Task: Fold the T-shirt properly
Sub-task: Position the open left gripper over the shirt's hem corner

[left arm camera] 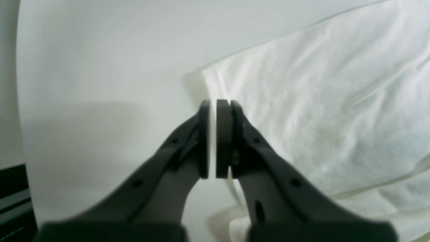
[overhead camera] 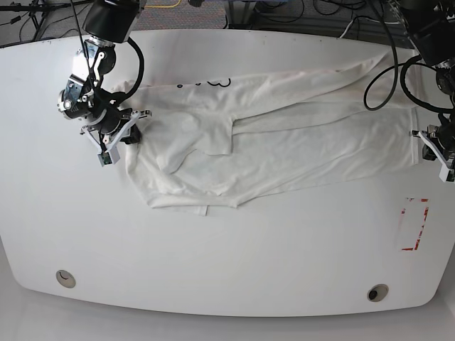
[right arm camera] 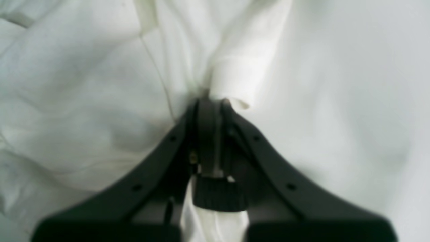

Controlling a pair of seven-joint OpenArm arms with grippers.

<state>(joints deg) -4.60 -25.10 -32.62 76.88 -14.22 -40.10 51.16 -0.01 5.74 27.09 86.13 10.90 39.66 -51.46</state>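
Note:
The white T-shirt [overhead camera: 298, 142] lies spread and wrinkled across the table, with only a thin line of black print showing at its far edge [overhead camera: 206, 84]. In the base view my right gripper [overhead camera: 130, 130] is at the shirt's left end. Its wrist view shows that gripper [right arm camera: 210, 101] shut on a bunched fold of cloth [right arm camera: 235, 80]. My left gripper [overhead camera: 421, 138] is at the shirt's right edge. In its wrist view the left gripper [left arm camera: 213, 102] is shut at the corner of the shirt [left arm camera: 319, 101], with only a narrow gap between the pads.
The white table [overhead camera: 213, 256] has a red taped rectangle [overhead camera: 414, 224] near its right front and two round holes [overhead camera: 65, 278] [overhead camera: 377, 292] along the front edge. Cables and stands crowd the far edge [overhead camera: 284, 11]. A dark object [left arm camera: 13, 198] sits off the table's edge.

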